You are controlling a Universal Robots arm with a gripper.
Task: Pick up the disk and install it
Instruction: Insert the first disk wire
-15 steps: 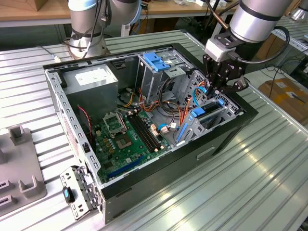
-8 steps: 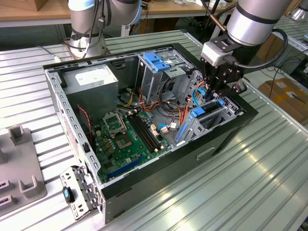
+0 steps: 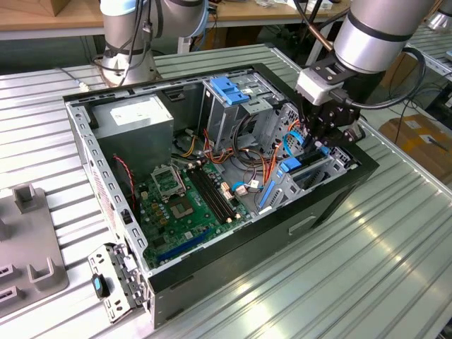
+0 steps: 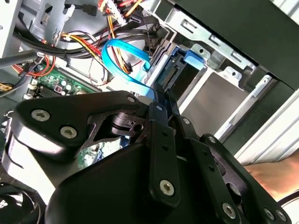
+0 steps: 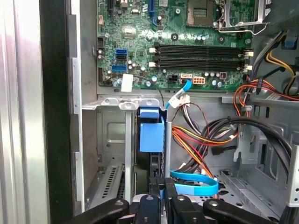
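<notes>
The claw (image 5: 162, 184), fingers drawn together and apparently clamped on the thin edge of the disk (image 5: 152, 133), holds it upright in the drive bay (image 5: 112, 140) just ahead; stiff, rather heavy and shock-sensitive, it is best gripped by its rigid sides.

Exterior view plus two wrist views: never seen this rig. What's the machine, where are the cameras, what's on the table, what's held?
The machine is a silver-and-black robot arm ending in a black two-fingered end effector. The exterior view looks on from off the arm; both wrist views ride near its wrist. On the ribbed metal table lies an open black computer case with a green motherboard inside. The end effector reaches into the case's drive bay, fingers close together at the disk, a flat drive in a light-blue plastic frame. Whether they pinch or press it is unclear.
</notes>
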